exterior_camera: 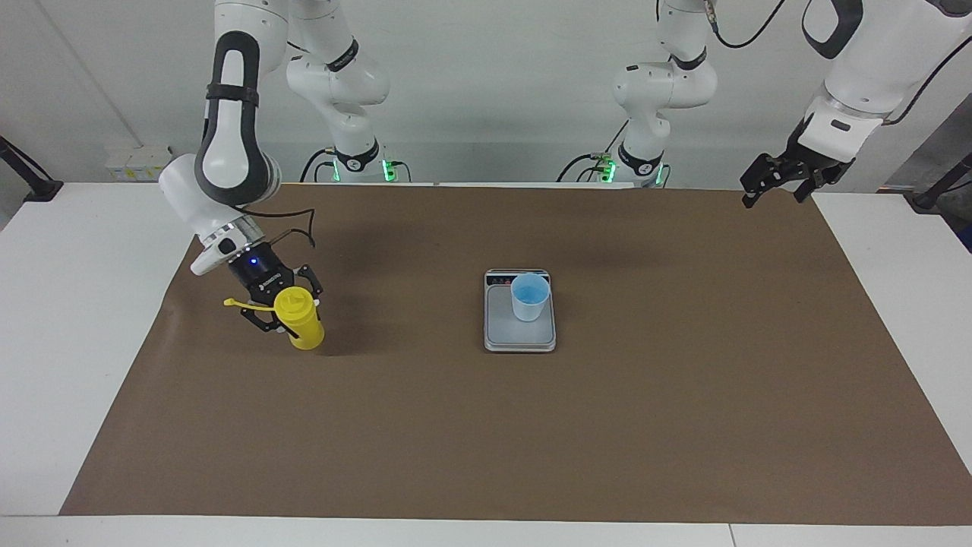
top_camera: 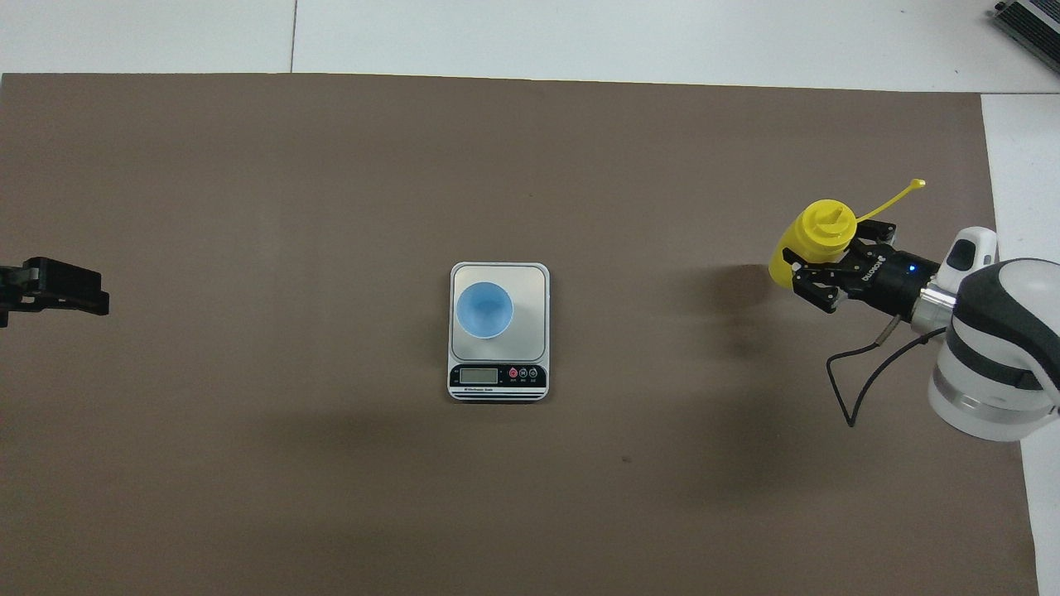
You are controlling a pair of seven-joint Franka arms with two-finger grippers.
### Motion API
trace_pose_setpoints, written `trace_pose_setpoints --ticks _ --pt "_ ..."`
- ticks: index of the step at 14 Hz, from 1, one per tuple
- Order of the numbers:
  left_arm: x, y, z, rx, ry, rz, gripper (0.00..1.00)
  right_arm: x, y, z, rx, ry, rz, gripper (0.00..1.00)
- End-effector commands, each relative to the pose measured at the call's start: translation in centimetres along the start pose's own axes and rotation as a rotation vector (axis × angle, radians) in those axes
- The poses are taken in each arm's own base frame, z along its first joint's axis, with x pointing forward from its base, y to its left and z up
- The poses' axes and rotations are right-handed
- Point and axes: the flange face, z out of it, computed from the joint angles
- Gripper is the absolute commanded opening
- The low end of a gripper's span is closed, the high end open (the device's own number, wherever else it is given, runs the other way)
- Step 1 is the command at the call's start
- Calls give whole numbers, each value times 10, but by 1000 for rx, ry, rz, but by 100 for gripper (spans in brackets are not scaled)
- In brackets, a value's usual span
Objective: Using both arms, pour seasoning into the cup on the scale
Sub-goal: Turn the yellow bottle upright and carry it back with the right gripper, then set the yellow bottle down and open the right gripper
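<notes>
The seasoning bottle (exterior_camera: 301, 320) (top_camera: 820, 234), bright yellow, is slightly tilted over the brown mat toward the right arm's end of the table. My right gripper (exterior_camera: 285, 308) (top_camera: 831, 258) is shut around its upper body. Its base is at or just above the mat; I cannot tell if it touches. Its cap strap (exterior_camera: 240, 303) (top_camera: 896, 195) sticks out sideways. The light-blue cup (exterior_camera: 529, 298) (top_camera: 484, 310) stands upright on the scale (exterior_camera: 519, 336) (top_camera: 532, 283) mid-table. My left gripper (exterior_camera: 773, 196) (top_camera: 58, 285) waits, open and with nothing in it, raised over the mat's edge at the left arm's end.
A brown mat (exterior_camera: 531, 441) covers most of the white table (exterior_camera: 68, 304). The scale's display strip (top_camera: 497, 377) faces the robots. A black cable (top_camera: 853, 381) loops from the right wrist above the mat.
</notes>
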Motion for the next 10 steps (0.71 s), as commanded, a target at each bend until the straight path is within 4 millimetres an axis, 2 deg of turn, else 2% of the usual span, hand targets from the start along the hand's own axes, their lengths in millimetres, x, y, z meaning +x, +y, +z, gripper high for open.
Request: trace_pose_setpoints --ticks 1,4,5,7,8,10 --pt "-6 -2 -2 -16 4 -4 100 -6 -4 -1 15 37 15 17" --pt "-6 -3 -2 -16 4 -5 100 -32 5 7 38 76 -7 18" --pt "-6 -2 -2 -16 4 -4 100 -41 7 12 56 87 -15 21" --pt "-6 -2 -2 -16 4 -4 100 -47 11 13 62 93 -26 25" --pt "-6 -2 -2 -16 4 -4 100 -48 12 12 59 94 -24 30" --pt "-6 -2 -1 -16 2 -4 100 -49 13 11 58 94 -23 64"
